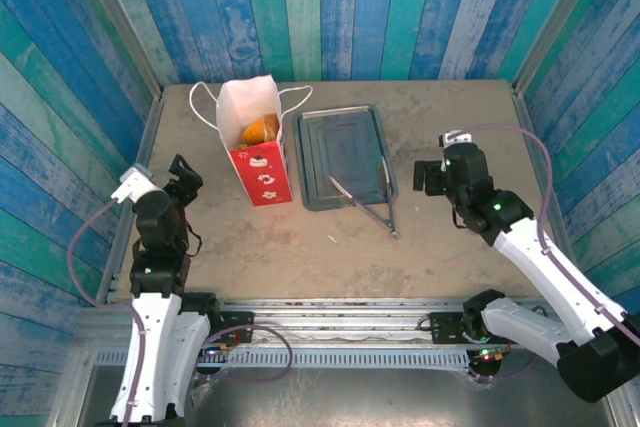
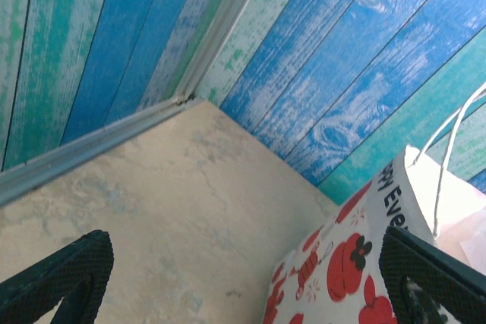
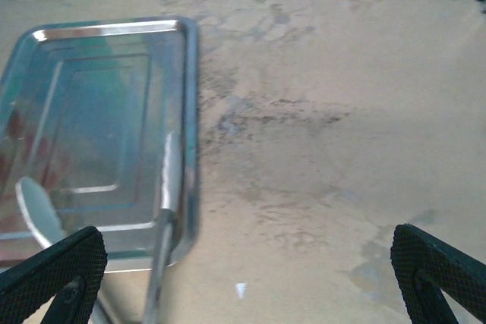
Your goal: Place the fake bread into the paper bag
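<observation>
While my left tool (image 1: pixel 184 173) and my right tool (image 1: pixel 430 177) each stood wide open, gripping nothing, the fake bread (image 1: pixel 260 130) lay inside the upright paper bag (image 1: pixel 262 172) on the bench (image 1: pixel 450 237). Just right of the bag sat the metal tray (image 1: pixel 345 142), with tongs (image 1: pixel 372 205) across its near corner.

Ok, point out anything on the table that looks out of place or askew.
The metal tongs lie askew, tips in the grey tray and hinge end poking past its near right corner onto the table. A tiny white scrap lies on the table in front of the tray. The paper bag stands upright, fake bread inside.
</observation>
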Robot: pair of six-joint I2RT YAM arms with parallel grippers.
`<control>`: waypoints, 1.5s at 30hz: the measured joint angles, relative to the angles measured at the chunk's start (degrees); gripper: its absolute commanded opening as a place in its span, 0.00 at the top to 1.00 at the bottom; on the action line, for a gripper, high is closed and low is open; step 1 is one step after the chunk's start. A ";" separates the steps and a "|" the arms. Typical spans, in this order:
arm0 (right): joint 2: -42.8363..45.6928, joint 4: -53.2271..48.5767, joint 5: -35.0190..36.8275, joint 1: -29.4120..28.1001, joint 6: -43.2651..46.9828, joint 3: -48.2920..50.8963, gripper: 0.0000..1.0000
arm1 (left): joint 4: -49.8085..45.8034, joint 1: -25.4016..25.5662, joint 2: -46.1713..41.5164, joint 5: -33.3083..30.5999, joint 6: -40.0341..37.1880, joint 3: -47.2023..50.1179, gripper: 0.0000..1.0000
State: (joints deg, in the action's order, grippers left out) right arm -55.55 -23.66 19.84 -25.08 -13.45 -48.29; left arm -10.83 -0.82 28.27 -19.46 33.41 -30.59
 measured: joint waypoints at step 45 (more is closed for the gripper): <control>-31.01 69.68 -2.86 18.60 14.67 24.83 0.00 | 60.04 0.00 38.84 3.04 -21.31 20.92 0.06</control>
State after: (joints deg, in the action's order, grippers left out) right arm -86.56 46.02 16.97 -6.48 1.21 -23.46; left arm 49.21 -0.82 67.11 -16.43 12.10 -9.67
